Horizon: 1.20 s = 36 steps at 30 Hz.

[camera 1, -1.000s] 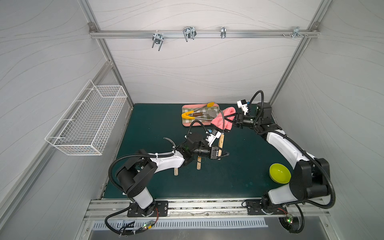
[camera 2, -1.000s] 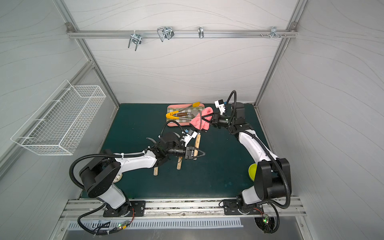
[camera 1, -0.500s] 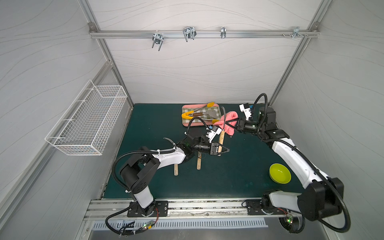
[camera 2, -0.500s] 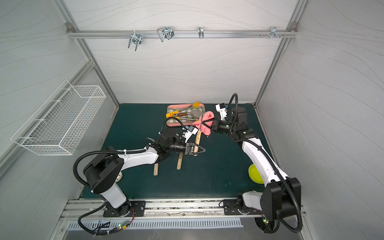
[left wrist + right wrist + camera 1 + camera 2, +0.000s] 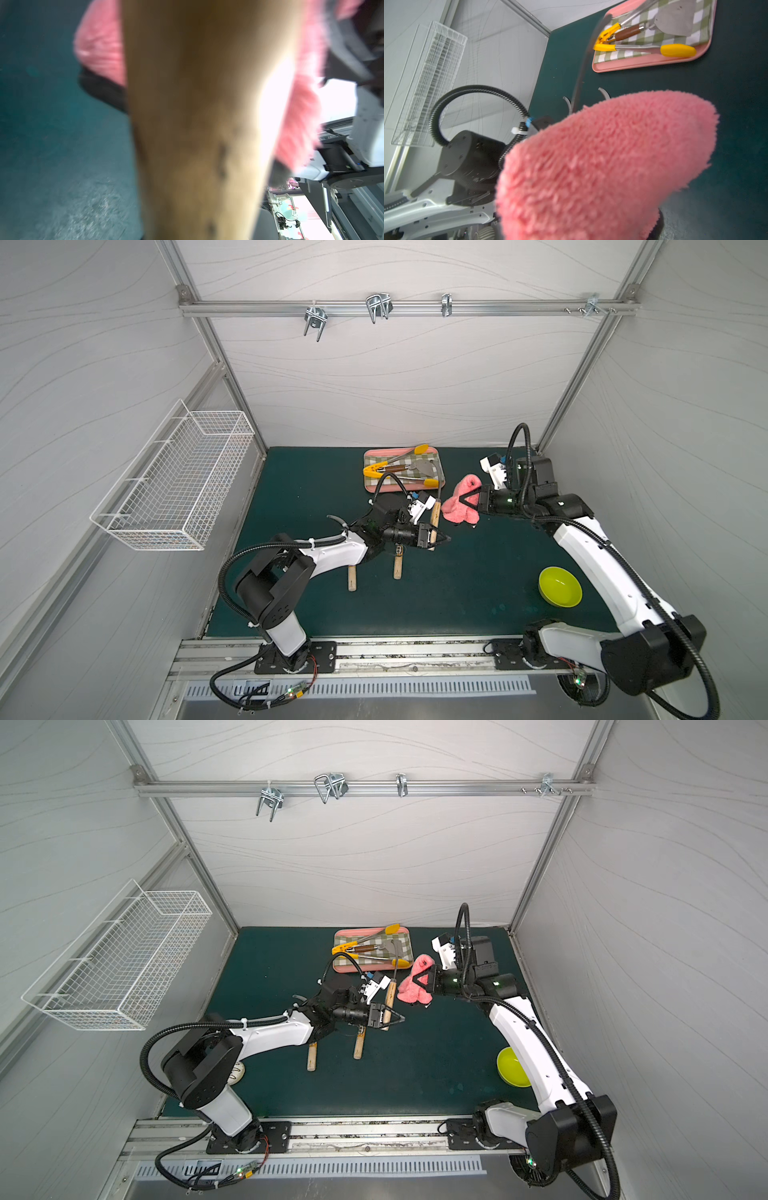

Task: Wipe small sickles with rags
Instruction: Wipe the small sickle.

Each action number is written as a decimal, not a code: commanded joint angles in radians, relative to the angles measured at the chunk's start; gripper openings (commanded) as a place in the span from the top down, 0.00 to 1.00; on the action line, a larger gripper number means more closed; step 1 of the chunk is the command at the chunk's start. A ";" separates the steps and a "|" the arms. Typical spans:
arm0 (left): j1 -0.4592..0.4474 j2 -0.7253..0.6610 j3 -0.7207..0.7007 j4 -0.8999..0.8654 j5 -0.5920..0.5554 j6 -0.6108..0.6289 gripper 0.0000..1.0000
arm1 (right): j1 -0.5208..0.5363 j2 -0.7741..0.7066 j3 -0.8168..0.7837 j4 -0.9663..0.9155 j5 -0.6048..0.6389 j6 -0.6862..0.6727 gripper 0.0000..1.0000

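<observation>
**Task thing.** One small sickle (image 5: 434, 518) (image 5: 389, 1000) is held over the middle of the dark green matted desk (image 5: 311, 489). It has a thin, curved grey metal blade on a pale wooden handle. The handle is a smooth, round, slightly tapering stick with a few dark flecks in its grain. It fills the left wrist view (image 5: 197, 124) as a blur.

The blade runs on from the handle's far end toward the pink-rimmed checked tray (image 5: 382, 451) at the back. In the right wrist view it is only a dark, blurred streak.

A second sickle (image 5: 398, 568) (image 5: 358, 1048) and a third sickle (image 5: 352, 578) (image 5: 311, 1058) lie flat on the desk. Their handles are side by side but apart, and their blade ends pass under my left arm.

**Rag.** The pink fuzzy rag (image 5: 455, 510) (image 5: 409, 990) (image 5: 608, 166) has a deep, shaggy pile and a dark backing at its edge. It hangs folded in a soft, rounded lobe just beside the held sickle's handle. I cannot tell whether the two touch.

**End effectors.** My left end effector (image 5: 438, 537) (image 5: 395, 1018) is clamped tight across the small sickle's handle, near its butt end. My right end effector (image 5: 462, 502) (image 5: 417, 979) is pinched closed on the rag, with its black fingers sunk into the pile.
</observation>
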 commanded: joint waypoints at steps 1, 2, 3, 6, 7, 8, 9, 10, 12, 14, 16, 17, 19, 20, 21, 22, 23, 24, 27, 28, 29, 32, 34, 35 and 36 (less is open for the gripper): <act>0.000 -0.032 0.005 -0.079 -0.019 0.086 1.00 | 0.059 0.011 0.076 -0.126 0.024 -0.102 0.97; 0.000 -0.035 0.007 -0.103 -0.020 0.100 1.00 | 0.079 0.023 0.088 -0.136 0.031 -0.108 0.97; -0.002 -0.038 0.010 -0.115 -0.022 0.108 1.00 | 0.097 0.036 0.093 -0.138 0.040 -0.109 0.97; -0.004 -0.052 0.010 -0.125 -0.022 0.120 1.00 | 0.139 0.081 0.097 -0.133 0.060 -0.110 0.97; -0.008 -0.059 0.006 -0.125 -0.023 0.124 1.00 | 0.149 0.100 0.102 -0.137 0.072 -0.111 0.97; -0.011 -0.066 0.005 -0.129 -0.025 0.129 1.00 | 0.153 0.118 0.102 -0.136 0.077 -0.110 0.97; -0.018 -0.073 0.004 -0.135 -0.028 0.135 1.00 | 0.157 0.134 0.102 -0.133 0.077 -0.110 0.97; -0.024 -0.081 0.002 -0.144 -0.032 0.145 1.00 | 0.157 0.152 0.104 -0.130 0.081 -0.110 0.97; -0.042 -0.099 0.000 -0.164 -0.044 0.169 1.00 | 0.157 0.186 0.105 -0.121 0.084 -0.113 0.97; -0.062 -0.117 0.000 -0.192 -0.061 0.199 1.00 | 0.157 0.225 0.112 -0.112 0.084 -0.119 0.97; -0.084 -0.131 0.003 -0.228 -0.078 0.234 1.00 | 0.158 0.258 0.124 -0.104 0.084 -0.123 0.97; -0.097 -0.138 0.006 -0.255 -0.090 0.256 1.00 | 0.154 0.274 0.129 -0.096 0.080 -0.123 0.97; -0.117 -0.153 0.006 -0.300 -0.112 0.293 1.00 | 0.149 0.297 0.144 -0.085 0.073 -0.120 0.97; -0.127 -0.164 0.002 -0.317 -0.124 0.309 1.00 | 0.144 0.312 0.150 -0.083 0.072 -0.118 0.97; -0.134 -0.176 -0.002 -0.326 -0.136 0.319 1.00 | 0.140 0.322 0.157 -0.079 0.066 -0.117 0.97; -0.141 -0.191 -0.007 -0.333 -0.149 0.331 1.00 | 0.133 0.334 0.160 -0.073 0.059 -0.116 0.97; -0.146 -0.206 -0.011 -0.346 -0.160 0.343 1.00 | 0.128 0.346 0.166 -0.069 0.055 -0.114 0.97; -0.149 -0.219 -0.014 -0.355 -0.168 0.353 1.00 | 0.121 0.359 0.170 -0.066 0.053 -0.115 0.97; -0.156 -0.247 -0.010 -0.394 -0.179 0.384 1.00 | 0.102 0.391 0.179 -0.043 0.020 -0.116 0.97; -0.158 -0.250 -0.008 -0.411 -0.178 0.394 1.00 | 0.099 0.401 0.188 -0.039 0.010 -0.123 0.97; -0.160 -0.252 -0.008 -0.424 -0.178 0.405 1.00 | 0.097 0.410 0.195 -0.040 0.001 -0.130 0.98; -0.170 -0.252 -0.008 -0.452 -0.181 0.427 1.00 | 0.096 0.440 0.229 -0.043 -0.033 -0.150 0.97; -0.178 -0.254 -0.009 -0.467 -0.186 0.442 1.00 | 0.096 0.463 0.254 -0.056 -0.045 -0.164 0.97; -0.185 -0.257 -0.009 -0.474 -0.191 0.452 1.00 | 0.097 0.478 0.267 -0.065 -0.057 -0.176 0.97; -0.189 -0.260 -0.009 -0.480 -0.194 0.459 1.00 | 0.096 0.489 0.277 -0.071 -0.061 -0.183 0.97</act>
